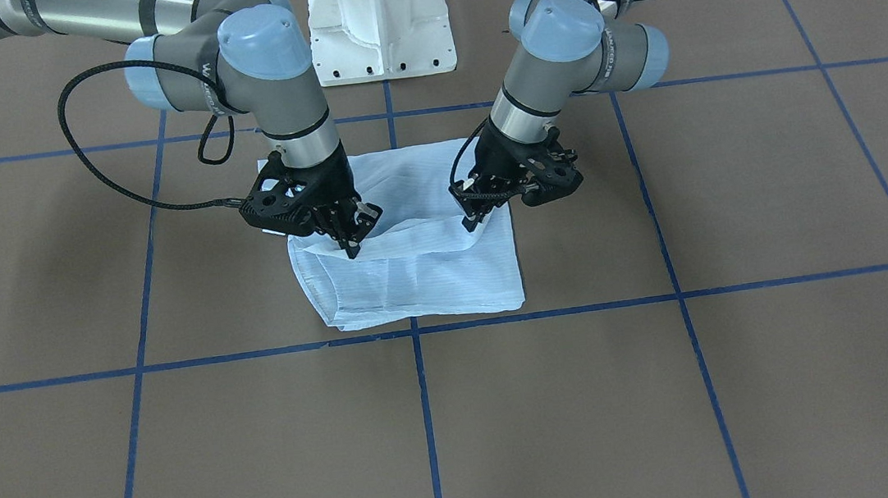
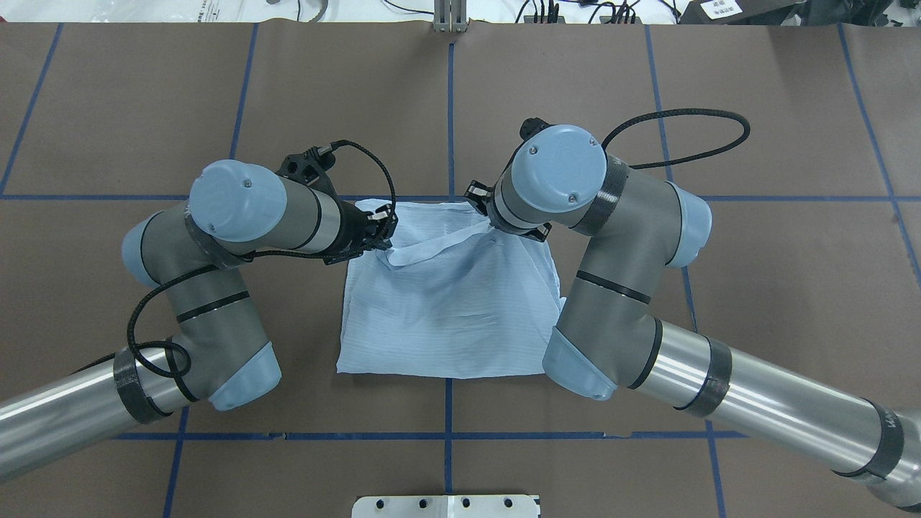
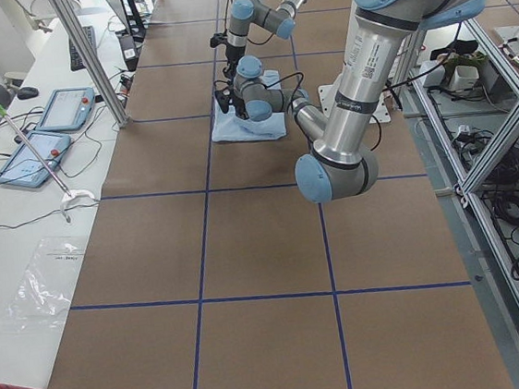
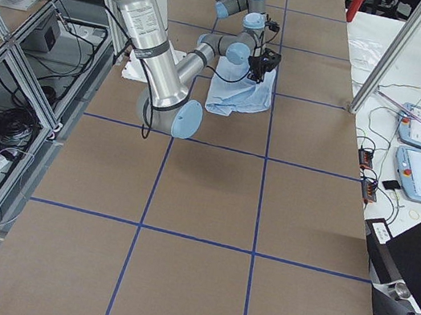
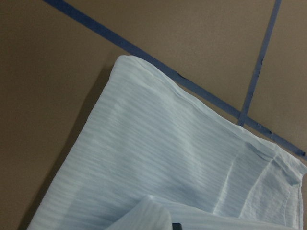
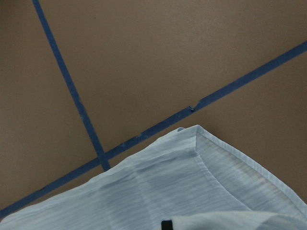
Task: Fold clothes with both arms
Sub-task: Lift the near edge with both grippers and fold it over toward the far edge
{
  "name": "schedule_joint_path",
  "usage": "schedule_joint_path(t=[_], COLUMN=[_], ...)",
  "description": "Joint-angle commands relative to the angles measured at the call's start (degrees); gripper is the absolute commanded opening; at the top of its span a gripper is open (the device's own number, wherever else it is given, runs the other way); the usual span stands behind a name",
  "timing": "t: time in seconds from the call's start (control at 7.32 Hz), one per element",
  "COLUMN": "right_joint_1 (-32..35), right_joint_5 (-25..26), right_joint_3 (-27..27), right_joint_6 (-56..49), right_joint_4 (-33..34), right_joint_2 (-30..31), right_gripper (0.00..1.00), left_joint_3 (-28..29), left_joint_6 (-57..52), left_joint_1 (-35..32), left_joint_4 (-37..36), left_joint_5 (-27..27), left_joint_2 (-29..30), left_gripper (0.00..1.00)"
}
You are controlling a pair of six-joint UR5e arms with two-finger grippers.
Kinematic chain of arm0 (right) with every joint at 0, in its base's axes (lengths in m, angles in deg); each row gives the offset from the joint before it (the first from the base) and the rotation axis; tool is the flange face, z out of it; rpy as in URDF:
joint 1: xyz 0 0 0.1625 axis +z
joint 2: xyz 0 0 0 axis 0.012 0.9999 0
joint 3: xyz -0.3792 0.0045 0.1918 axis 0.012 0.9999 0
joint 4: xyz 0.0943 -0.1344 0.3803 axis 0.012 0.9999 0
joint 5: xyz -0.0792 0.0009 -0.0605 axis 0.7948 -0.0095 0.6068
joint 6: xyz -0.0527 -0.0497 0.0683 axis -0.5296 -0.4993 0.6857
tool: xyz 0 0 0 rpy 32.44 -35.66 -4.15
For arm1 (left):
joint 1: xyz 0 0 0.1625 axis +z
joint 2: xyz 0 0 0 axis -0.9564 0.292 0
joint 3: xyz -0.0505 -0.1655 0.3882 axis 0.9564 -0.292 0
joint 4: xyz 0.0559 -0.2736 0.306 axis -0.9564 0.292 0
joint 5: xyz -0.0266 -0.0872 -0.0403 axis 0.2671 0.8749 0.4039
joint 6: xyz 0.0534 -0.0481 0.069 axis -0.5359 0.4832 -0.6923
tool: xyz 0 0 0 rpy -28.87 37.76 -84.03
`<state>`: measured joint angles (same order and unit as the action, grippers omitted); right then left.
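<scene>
The pale-blue striped shirt [image 1: 422,276] lies folded into a rough square at the middle of the brown table, also seen from overhead [image 2: 446,316]. My left gripper [image 1: 472,219] is shut on a raised fold of the shirt's top layer near one side, also in the overhead view [image 2: 385,229]. My right gripper [image 1: 350,246] is shut on the same raised fold at the other side, also in the overhead view [image 2: 483,212]. The fold hangs slack between them, a little above the lower layer. Both wrist views show the shirt's flat far corners [image 5: 158,158] [image 6: 192,182]. Collar, buttons and label are hidden.
The white base pedestal [image 1: 379,25] stands at the robot's edge. Blue tape lines [image 1: 426,416] cross the table; one runs along the shirt's far edge. Tablets [image 3: 47,115] and cables lie on a side bench beyond the table.
</scene>
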<state>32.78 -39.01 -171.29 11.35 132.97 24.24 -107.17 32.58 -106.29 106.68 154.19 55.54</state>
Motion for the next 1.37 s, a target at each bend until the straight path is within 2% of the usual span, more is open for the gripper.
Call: schedule_joint_path(t=[0.0,0.41,0.68,1.23], right_joint_1=[0.16,0.60,1.13,1.83], right_joint_5=[-0.06,-0.06,-0.06,-0.50], right_joint_3=[1.24,2.99,8.33,10.98], right_joint_6=[-0.09,-0.27,-0.27,-0.35], right_joint_4=[-0.06,-2.25,-5.93,-6.48], right_joint_2=[-0.09,-0.26,-2.45,-3.77], right_gripper=[0.00,0.00,0.00,0.00], left_joint_3=[1.58,6.31,6.59,6.85], left_joint_6=[-1.69,-1.61,-1.61,-1.61], left_joint_1=[-2.41,-2.77,-3.12,-3.65], left_joint_4=[0.23,3.29,3.57,3.66], left_joint_5=[0.02,0.02,0.02,0.02], left_joint_2=[0.03,1.70,1.79,1.70], left_gripper=[0.00,0.00,0.00,0.00])
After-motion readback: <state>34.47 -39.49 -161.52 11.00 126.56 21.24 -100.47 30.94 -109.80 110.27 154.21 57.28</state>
